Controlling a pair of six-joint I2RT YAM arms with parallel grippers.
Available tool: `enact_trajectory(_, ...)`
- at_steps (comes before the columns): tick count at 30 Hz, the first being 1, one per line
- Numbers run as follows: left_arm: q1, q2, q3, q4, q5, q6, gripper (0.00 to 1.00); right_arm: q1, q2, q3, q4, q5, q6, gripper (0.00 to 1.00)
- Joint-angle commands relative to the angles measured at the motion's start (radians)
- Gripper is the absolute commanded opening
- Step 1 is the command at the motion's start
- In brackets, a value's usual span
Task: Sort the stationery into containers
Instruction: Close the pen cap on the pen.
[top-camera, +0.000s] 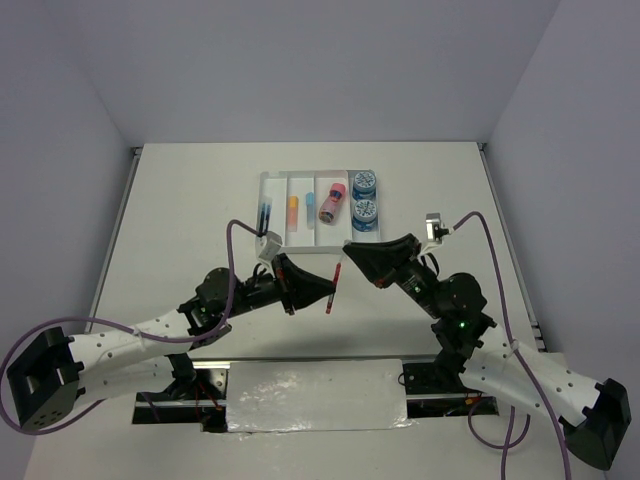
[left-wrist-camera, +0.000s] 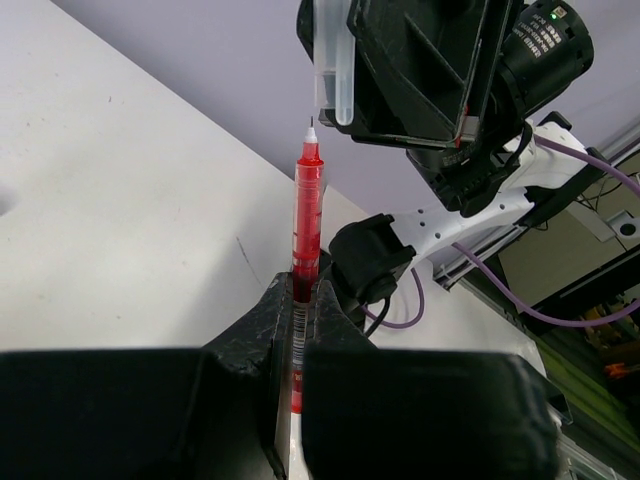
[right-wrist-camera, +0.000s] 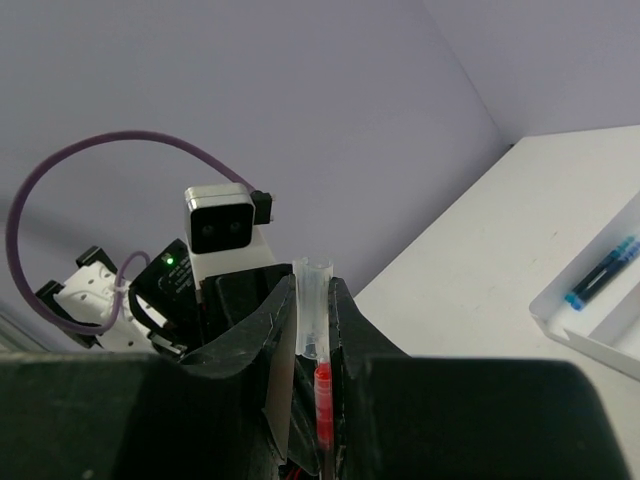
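My left gripper (top-camera: 322, 291) is shut on a red pen (top-camera: 334, 283), held above the table with its bare tip up; in the left wrist view the pen (left-wrist-camera: 307, 215) stands between the fingers (left-wrist-camera: 255, 330). My right gripper (top-camera: 352, 247) is shut on a clear pen cap (right-wrist-camera: 312, 300), facing the left gripper. In the left wrist view the cap (left-wrist-camera: 335, 85) hangs just above and right of the pen tip, not on it. The clear tray (top-camera: 300, 174) holds blue pens (top-camera: 263, 215), an orange eraser (top-camera: 293, 203), a light-blue eraser (top-camera: 308, 201), a pink cylinder (top-camera: 331, 203) and two blue rolls (top-camera: 364, 183).
The tray's corner with the blue pens (right-wrist-camera: 603, 272) shows at the right edge of the right wrist view. Purple cables (top-camera: 232, 255) loop off both arms. A silver plate (top-camera: 315, 395) lies between the arm bases at the near edge.
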Motion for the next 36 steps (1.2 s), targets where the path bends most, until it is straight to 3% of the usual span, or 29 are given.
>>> enact_trajectory(1, 0.008, -0.01, -0.003, 0.094, 0.025, -0.019, 0.0, 0.007, 0.004, -0.013, 0.072, -0.023, 0.018, 0.0)
enact_trajectory(24, 0.02, 0.007, -0.004, 0.088, 0.041, -0.024, 0.0, 0.009, 0.008, 0.09, -0.013, 0.02, -0.04, 0.0)
enact_trajectory(36, 0.019, -0.009, 0.009, 0.081, 0.051, -0.019, 0.0, 0.009, 0.062, 0.048, 0.036, 0.009, -0.024, 0.0)
